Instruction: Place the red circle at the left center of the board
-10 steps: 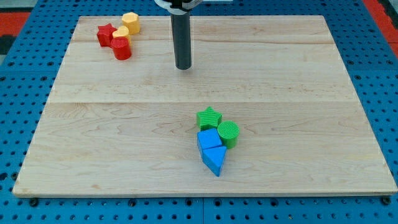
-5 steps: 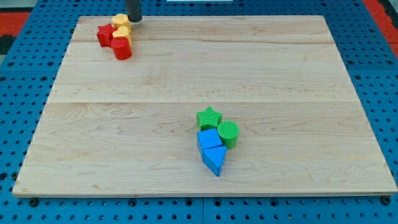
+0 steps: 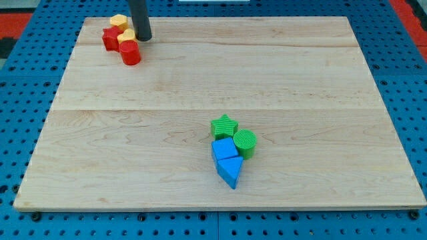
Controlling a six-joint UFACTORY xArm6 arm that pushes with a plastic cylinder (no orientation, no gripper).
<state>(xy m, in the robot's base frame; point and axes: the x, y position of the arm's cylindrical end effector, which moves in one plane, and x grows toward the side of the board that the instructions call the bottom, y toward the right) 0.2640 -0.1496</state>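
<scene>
The red circle is a short red cylinder near the board's top left corner. It touches a red star on its upper left and a yellow block just above it. Another yellow block lies at the board's top edge. My tip is the lower end of the dark rod, just right of the yellow block and up and right of the red circle, very close to both.
A cluster sits right of the board's middle, toward the bottom: green star, green circle, blue square, blue triangle. The wooden board lies on a blue pegboard.
My tip went from mid-board up to the top edge, then down beside the yellow blocks. The yellow block at the top edge has shifted left.
</scene>
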